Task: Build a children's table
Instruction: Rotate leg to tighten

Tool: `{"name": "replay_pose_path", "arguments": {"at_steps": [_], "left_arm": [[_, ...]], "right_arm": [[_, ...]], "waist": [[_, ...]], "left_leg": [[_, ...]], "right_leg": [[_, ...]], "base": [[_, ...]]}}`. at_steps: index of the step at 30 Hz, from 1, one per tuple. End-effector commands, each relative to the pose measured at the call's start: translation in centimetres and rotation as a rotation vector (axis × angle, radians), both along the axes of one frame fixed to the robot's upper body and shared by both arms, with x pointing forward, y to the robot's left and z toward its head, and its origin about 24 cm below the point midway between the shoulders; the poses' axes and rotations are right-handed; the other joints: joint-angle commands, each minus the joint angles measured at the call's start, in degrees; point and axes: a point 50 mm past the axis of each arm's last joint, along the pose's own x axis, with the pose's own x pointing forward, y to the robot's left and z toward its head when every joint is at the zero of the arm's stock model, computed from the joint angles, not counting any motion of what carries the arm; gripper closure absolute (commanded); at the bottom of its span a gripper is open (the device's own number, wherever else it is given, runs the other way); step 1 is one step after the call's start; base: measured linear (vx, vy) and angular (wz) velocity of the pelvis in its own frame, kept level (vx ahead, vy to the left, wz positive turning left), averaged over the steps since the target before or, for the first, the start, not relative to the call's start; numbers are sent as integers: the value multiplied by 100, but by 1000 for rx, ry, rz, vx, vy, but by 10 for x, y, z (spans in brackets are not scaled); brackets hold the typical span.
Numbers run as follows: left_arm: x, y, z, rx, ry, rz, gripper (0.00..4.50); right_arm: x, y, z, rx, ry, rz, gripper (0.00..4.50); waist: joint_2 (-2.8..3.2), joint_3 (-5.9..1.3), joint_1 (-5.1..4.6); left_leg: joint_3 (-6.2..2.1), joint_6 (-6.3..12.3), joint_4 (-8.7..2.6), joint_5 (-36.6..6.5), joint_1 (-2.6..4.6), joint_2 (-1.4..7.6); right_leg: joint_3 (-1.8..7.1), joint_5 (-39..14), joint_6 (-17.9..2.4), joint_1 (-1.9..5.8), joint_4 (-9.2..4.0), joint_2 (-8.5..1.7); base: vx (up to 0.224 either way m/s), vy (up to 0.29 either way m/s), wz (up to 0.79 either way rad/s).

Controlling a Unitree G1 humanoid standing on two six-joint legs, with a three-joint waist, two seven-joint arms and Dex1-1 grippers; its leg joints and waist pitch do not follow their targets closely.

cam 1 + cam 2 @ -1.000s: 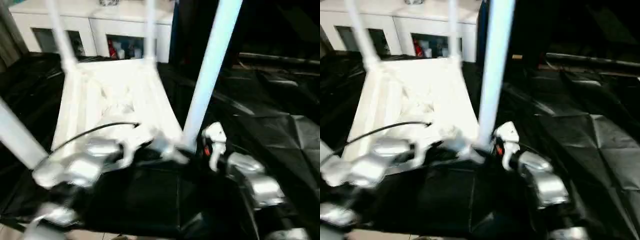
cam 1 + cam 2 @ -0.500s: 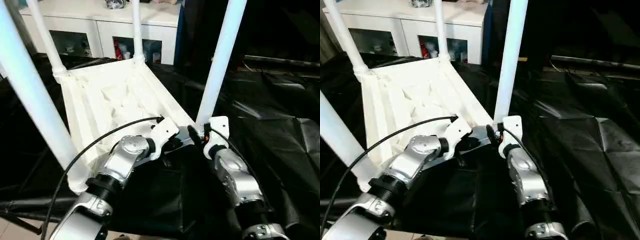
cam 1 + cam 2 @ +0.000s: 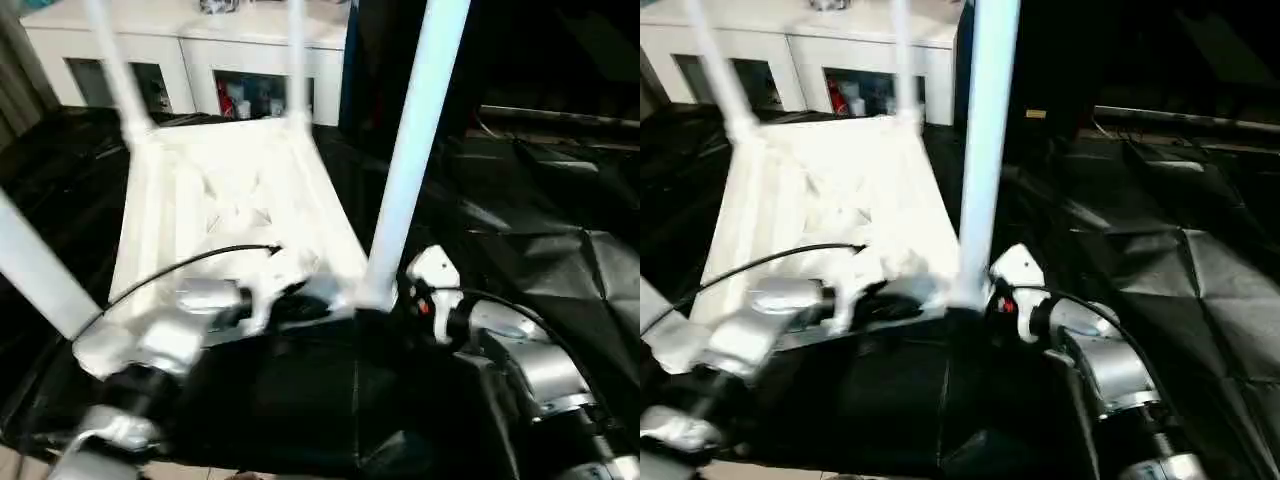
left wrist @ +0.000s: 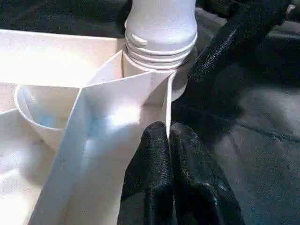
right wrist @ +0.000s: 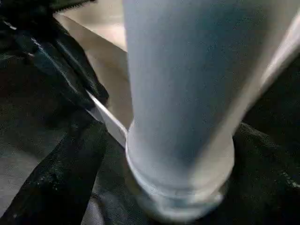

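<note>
Four white tapered legs (image 3: 412, 150) seen standing upward from the corner sockets of the children's table (image 3: 235, 205), top inverted, ribbed underside facing up. Resting on the black-covered worktop (image 3: 540, 240), toward its left half, long axis running away from the near edge toward the far edge. Near right leg seated in its round socket (image 4: 159, 56), threaded collar visible just above the socket mouth. Near left leg (image 3: 40, 275) rising at the near left corner; two far legs upright at the far corners.

Left pincer (image 4: 169, 140) noted at the near right corner of the inverted top, black fingers closed on the thin rim wall just beside the occupied socket. Rim wall gripped between them. Black cable (image 3: 190, 262) looping over the silver left forearm.

Right pincer (image 3: 405, 290) positioned just beside the base of the near right leg, on its right side. One black finger (image 5: 61, 173) visible beside the leg base, standing off from the tube; jaws spread wide, not clamped on the leg. Silver right forearm (image 3: 525, 365) extending back toward the near right corner of the worktop.

White cabinet (image 3: 200, 60) with glass-fronted doors observed beyond the far edge of the worktop. Black cover creased and folded across the right half.
</note>
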Motion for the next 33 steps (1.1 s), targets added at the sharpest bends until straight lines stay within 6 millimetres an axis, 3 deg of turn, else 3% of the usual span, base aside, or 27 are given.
{"name": "replay_pose_path", "arguments": {"at_steps": [1, 4, 5, 8, 15, 21, 22, 26, 27, 29, 31, 33], "left_arm": [[-10, -3, -8, -65, 62, -26, 450], [-11, 0, -8, -65, 69, -29, 450], [-13, 3, -8, -63, 74, -29, 450], [-14, 6, -8, -53, 77, -33, 450], [-17, 8, -6, -55, 87, -36, 450], [-19, 6, -7, -54, 100, -47, 450], [-14, 3, -9, -31, 74, 9, 450], [-5, -6, -14, 0, 22, 107, 450], [2, -17, -16, 13, -3, 154, 450], [6, -28, -17, 16, -8, 192, 450], [12, -47, -19, 26, -24, 255, 450], [15, -55, -20, 33, -33, 286, 450]], "right_arm": [[-3, 5, 3, 27, 9, 55, 40], [-3, 5, 5, 34, 14, 64, 40], [-2, 6, 5, 45, 24, 69, 54], [-2, 6, 1, 26, 27, 82, 75], [-3, 8, 0, 38, 32, 80, 131], [-3, 9, -2, 59, 40, 62, 173], [0, 12, -8, 74, 47, -32, 173], [6, 14, -17, 79, 45, -202, 177], [11, 16, -25, 85, 59, -345, 178], [14, 18, -31, 78, 58, -465, 178], [19, 20, -37, 46, 51, -630, 178], [21, 22, -39, 24, 43, -700, 178]], "waist": [[-96, -257, 0], [-92, -263, 14], [-117, -265, 19], [-111, -269, 22], [-121, -267, 16], [-109, -278, 7], [-56, -281, -4], [-94, -244, -51], [-63, -213, -79], [-74, -213, -96], [-37, -206, -113], [-53, -201, -114]], "left_leg": [[-202, 304, -389, -1052, 93, 441], [-188, 380, -368, -895, 88, 432], [-185, 412, -360, -840, 75, 424], [-182, 450, -352, -734, 83, 428], [-178, 424, -349, -741, 90, 426], [-176, 442, -337, -661, 90, 417], [-177, 440, -334, -662, 92, 418], [-195, 224, -372, -1021, 89, 416], [-186, 92, -391, -1295, 130, 416], [-226, -123, -417, -1623, 161, 412], [-246, -254, -447, -1791, 176, 422], [-245, -304, -439, -1979, 214, 409]], "right_leg": [[267, -893, -1294, 143, -425, -470], [268, -636, -1351, 152, -397, -469], [265, -567, -1360, 163, -383, -469], [260, -461, -1385, 157, -371, -463], [260, -487, -1399, 165, -363, -459], [258, -286, -1448, 174, -340, -450], [262, -252, -1472, 156, -334, -452], [258, -850, -1399, 170, -411, -466], [273, -1281, -1328, 107, -476, -462], [272, -1955, -1156, 105, -532, -495], [279, -2095, -1009, 68, -556, -478], [286, -2255, -955, 41, -590, -484]], "base": [[0, 0, 0], [0, 0, 0], [0, 0, 0], [0, 0, 0], [0, 0, 0], [0, 0, 0], [0, 0, 0], [0, 0, 0], [0, 0, 0], [0, 0, 0], [0, 0, 0], [0, 0, 0]]}}
